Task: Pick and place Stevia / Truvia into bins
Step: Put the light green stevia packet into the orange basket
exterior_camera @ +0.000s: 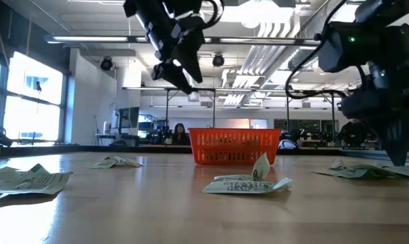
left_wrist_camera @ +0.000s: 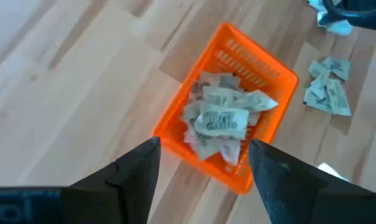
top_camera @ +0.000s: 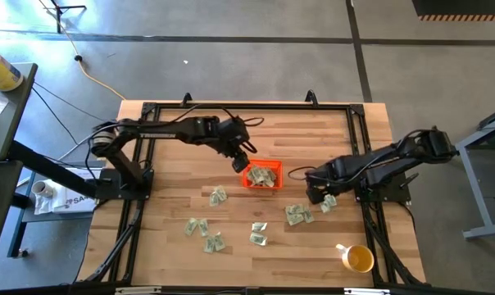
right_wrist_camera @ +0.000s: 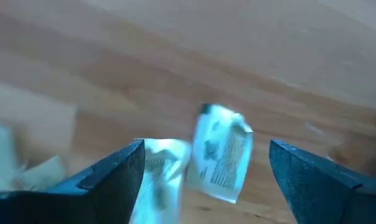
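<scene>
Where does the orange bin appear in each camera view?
High view: orange bin at table centre, below the left gripper.
Low view: middle, standing on the table.
Left wrist view: centre, holding packets, above the open fingers.
Right wrist view: not in it.
Shared landmark: the bin's packets.

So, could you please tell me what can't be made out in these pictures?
- Packet count in the bin: left wrist view, the packets overlap; low view, its wall hides them.
- Packet print: too small in the high view, blurred in the right wrist view.
- Whether the right gripper, open, touches the packet between its fingers: blur.
- Left gripper, open over the bin: in the left wrist view only its fingertips show, cut by the edge.
- Cup contents: too small, high view.
</scene>
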Robot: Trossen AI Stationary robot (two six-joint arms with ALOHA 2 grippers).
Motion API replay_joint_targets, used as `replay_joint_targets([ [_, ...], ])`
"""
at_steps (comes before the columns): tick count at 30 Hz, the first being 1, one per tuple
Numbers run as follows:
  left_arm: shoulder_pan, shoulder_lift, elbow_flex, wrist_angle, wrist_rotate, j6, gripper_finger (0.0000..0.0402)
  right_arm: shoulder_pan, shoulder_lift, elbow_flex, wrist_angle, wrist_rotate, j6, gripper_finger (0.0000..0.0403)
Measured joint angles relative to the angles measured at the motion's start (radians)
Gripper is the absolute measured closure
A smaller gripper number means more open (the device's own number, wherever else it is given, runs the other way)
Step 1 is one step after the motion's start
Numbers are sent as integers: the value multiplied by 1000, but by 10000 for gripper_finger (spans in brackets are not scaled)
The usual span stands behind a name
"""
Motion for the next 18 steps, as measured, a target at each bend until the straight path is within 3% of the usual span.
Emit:
replay_joint_targets([
  [6,0,-48,0,-80,-20,4,157,22,-3,-49,36,20,131,79],
  [18,0,-51,0,-155,-21,4,199,21,-2,-66,111,7,85,87],
])
